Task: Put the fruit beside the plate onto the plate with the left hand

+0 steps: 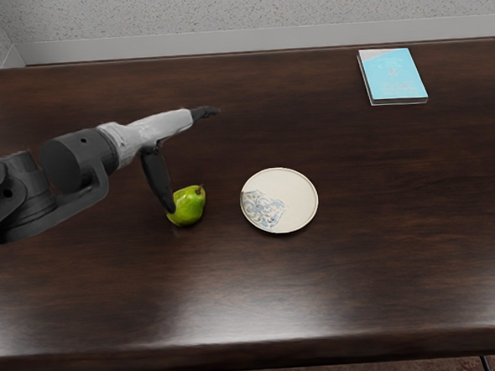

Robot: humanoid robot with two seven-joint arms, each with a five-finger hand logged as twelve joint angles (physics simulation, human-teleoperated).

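A green pear (187,206) lies on the dark wooden table, a short way left of a cream plate (294,191) with a blue pattern on its left part. My left hand (174,148) reaches in from the left, just above and left of the pear. Its fingers are spread: one dark finger (158,182) points down, its tip close to the pear's left side, while another (204,113) stretches away toward the right. Nothing is held. The right arm does not show.
A light blue book (392,76) lies at the back right of the table. The table's front edge (258,353) runs along the bottom of the view, and a wall stands behind the far edge.
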